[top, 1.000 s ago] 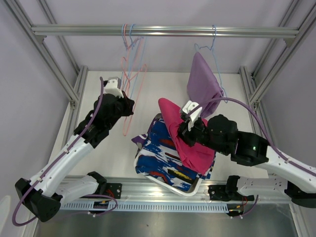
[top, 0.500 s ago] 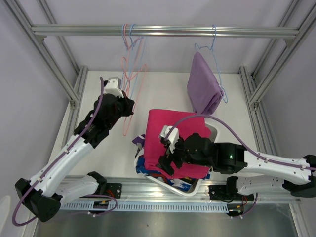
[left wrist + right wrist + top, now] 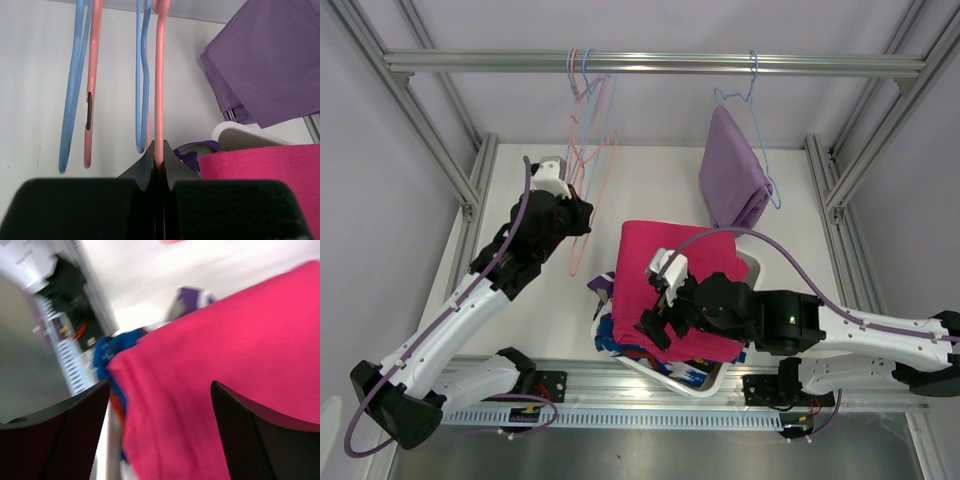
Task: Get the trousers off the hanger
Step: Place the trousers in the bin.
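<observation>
I see the rail (image 3: 650, 63) crossing the back, above the bench (image 3: 545, 310). The empty hangers (image 3: 588, 150) hang from its left part, my left hand (image 3: 580, 215) clamped on one of them. The hanging trousers (image 3: 730, 180) drape over a hanger (image 3: 752, 90) at its right. Before them the tub (image 3: 752, 262) holds a heap of trousers (image 3: 670, 265), my right hand (image 3: 653, 322) spread just above its near left.

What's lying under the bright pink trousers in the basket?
At the left and near edges of the pink trousers, blue-white patterned cloth shows, plus a purple-white scrap at the left, all in the white basket. Anything deeper is covered.
</observation>
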Controlling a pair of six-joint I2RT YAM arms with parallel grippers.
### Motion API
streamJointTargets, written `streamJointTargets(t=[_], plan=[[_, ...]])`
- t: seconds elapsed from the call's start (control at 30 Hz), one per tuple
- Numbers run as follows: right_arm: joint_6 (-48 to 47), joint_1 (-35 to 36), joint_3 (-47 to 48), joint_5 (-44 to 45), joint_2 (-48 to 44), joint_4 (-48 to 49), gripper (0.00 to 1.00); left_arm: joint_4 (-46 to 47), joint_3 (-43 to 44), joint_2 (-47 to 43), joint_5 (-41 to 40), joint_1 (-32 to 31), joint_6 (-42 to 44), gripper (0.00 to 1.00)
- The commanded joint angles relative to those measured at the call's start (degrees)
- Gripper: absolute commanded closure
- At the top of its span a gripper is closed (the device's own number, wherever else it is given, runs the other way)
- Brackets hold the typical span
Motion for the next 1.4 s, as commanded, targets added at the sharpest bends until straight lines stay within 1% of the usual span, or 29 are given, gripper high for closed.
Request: streamJointTargets(t=[0.0,0.1,0.23,0.3,0.33,0.37,0.43,0.47,0.57,0.63,0.67,0.73,0.77,0.83,0.93,0.97,1.03,1.07,1.13,1.17,1.2,1.3,1.33,1.37], plan=[[-0.77,-0.5,2.95,15.13,-0.23,3.35,0.15,1.06,2.87,-0.76,-0.72,-0.86,1.29,0.99],[0.37,-2.25,4.44,21.38,1.88,2.56,0.16,0.97,2.78,-0.5,-0.98,-1.22,1.38,1.0],[3.54,-6.12,3.48,22.27,3.38,1.06,0.19,0.88,2.87,-0.49,-0.98,-1.3,1.38,0.99],[6.6,-8.58,0.86,22.18,3.38,1.06,0.28,0.88,2.96,-0.67,-1.16,-1.3,1.38,0.99],[7.49,-9.46,0.06,20.7,3.29,1.15,0.32,0.97,2.96,-0.76,-1.16,-1.39,1.38,0.99],[8.46,-10.6,-0.91,20.08,2.86,1.32,0.42,0.97,2.87,-0.76,-0.99,-1.31,1.29,0.99],[10.31,-10.7,-3.54,18.24,2.24,2.37,0.57,0.97,2.78,-0.67,-0.72,-1.31,1.2,0.99],[10.75,-10.7,-4.34,17.79,1.89,2.9,0.69,0.97,2.96,-0.58,-0.63,-1.3,1.2,1.0],[13.12,-10.61,-8.03,15.77,0.31,4.4,0.89,0.88,2.96,-0.5,-0.46,-1.3,1.2,0.99],[16.35,-10.35,-10.4,15.59,-0.31,4.66,0.95,0.88,3.05,-0.58,-0.63,-1.3,1.2,1.0],[17.51,-10.43,-13.72,15.16,-0.48,5.36,0.97,0.97,2.96,-0.58,-0.63,-1.39,1.2,0.99],[19.09,-10.26,-17.07,13.67,-0.75,7.38,0.96,0.97,3.05,-0.67,-0.55,-1.39,1.2,1.0],[21.36,-10.17,-19.35,14.09,-0.75,7.48,0.97,0.97,2.96,-0.58,-0.37,-1.39,1.2,1.0],[22.7,-9.82,-20.43,14.88,-1.01,7.65,0.98,0.97,2.87,-0.5,-0.28,-1.48,1.12,0.99],[22.71,-9.55,-18.51,16.29,-2.15,6.26,0.97,0.79,3.05,-0.32,-0.45,-2.09,1.29,1.0],[21.83,-9.55,-17.63,16.64,-2.42,5.9,0.93,0.71,2.96,-0.32,-0.98,-2.36,1.46,0.99],[20.69,-9.55,-14.38,17.78,-2.94,4.41,0.9,0.71,3.05,-0.41,-1.42,-3.32,1.73,0.99],[19.64,-9.64,-13.32,18.05,-3.12,3.88,0.82,0.62,3.05,-0.32,-1.77,-3.67,1.9,1.0],[18.4,-9.64,-10.24,18.84,-3.12,2.38,0.75,0.44,3.31,-0.23,-2.56,-4.64,2.26,0.99],[17.87,-9.64,-9.19,19.1,-3.3,1.86,0.62,0.18,3.4,0.12,-3.09,-4.91,2.17,0.99],[16.91,-9.64,-7.35,19.54,-3.38,1.07,0.56,-0.08,3.66,0.12,-3.96,-5.17,2.69,1.0],[15.59,-9.64,-5.32,20.07,-4.26,-0.16,0.47,-1.75,5.15,-0.32,-5.64,-5.44,2.87,0.99],[15.15,-9.64,-4.62,20.25,-4.7,-0.26,0.41,-1.58,5.42,-0.93,-5.12,-5.52,2.87,0.99],[14.71,-9.64,-4.52,20.25,-5.14,-0.17,0.38,-1.41,5.51,-1.02,-4.94,-5.7,2.87,1.0]])
